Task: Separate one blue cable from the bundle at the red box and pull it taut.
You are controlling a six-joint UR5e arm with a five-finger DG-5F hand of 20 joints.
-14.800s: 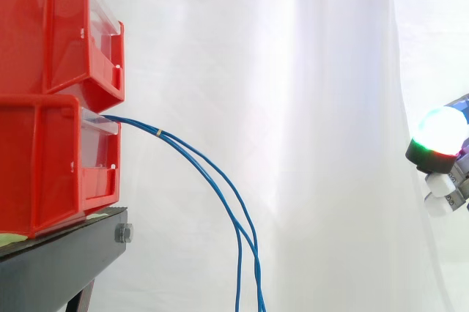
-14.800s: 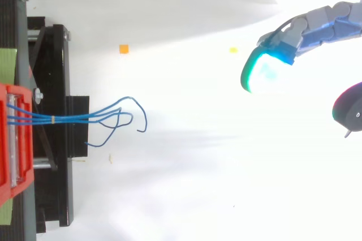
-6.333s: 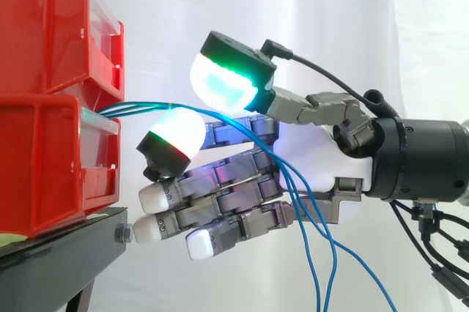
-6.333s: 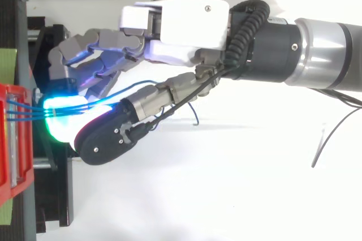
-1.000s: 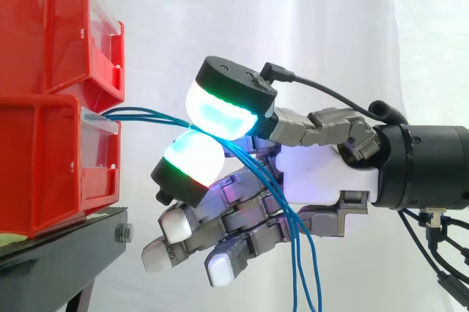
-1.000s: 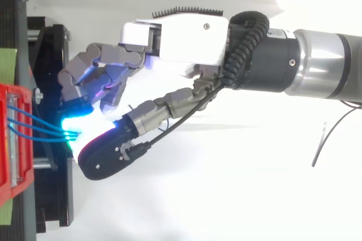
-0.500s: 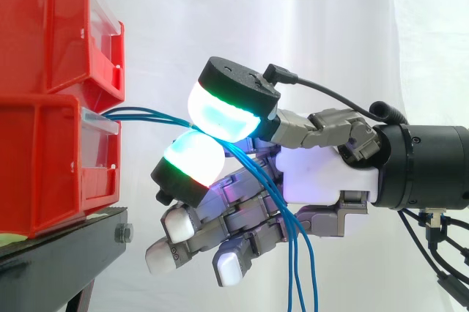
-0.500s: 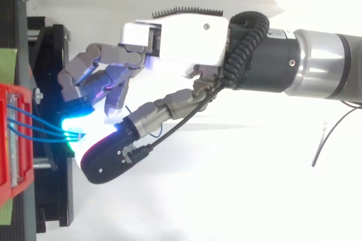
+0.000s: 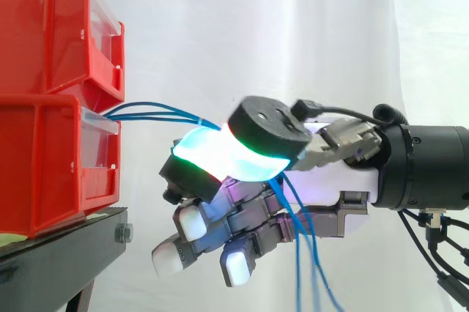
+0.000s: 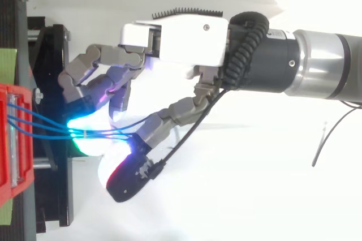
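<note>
Several thin blue cables [image 9: 187, 115] leave the lower red bin [image 9: 44, 165] and run right in a shallow arc to my hand [image 9: 330, 180]. A small pale tie [image 10: 85, 133] binds them just before the fingertips. The thumb's glowing pad [image 9: 249, 152] lies across the cables and presses against a glowing fingertip [image 9: 196, 157], so the bundle is pinched between them. Past the pinch the cables fan out toward the palm [image 10: 175, 26] and hang down behind the thumb. The other fingers curl loosely below.
A second red bin [image 9: 51, 26] is stacked on the lower one, both on a black stand [image 9: 58, 261] at the left. The arm reaches in from the right. A white curtain hangs behind, with a white floor below.
The thumb has swung down and across the cables onto the fingertip. The cables are now drawn a little farther from the bin, with the tie at the fingertips.
</note>
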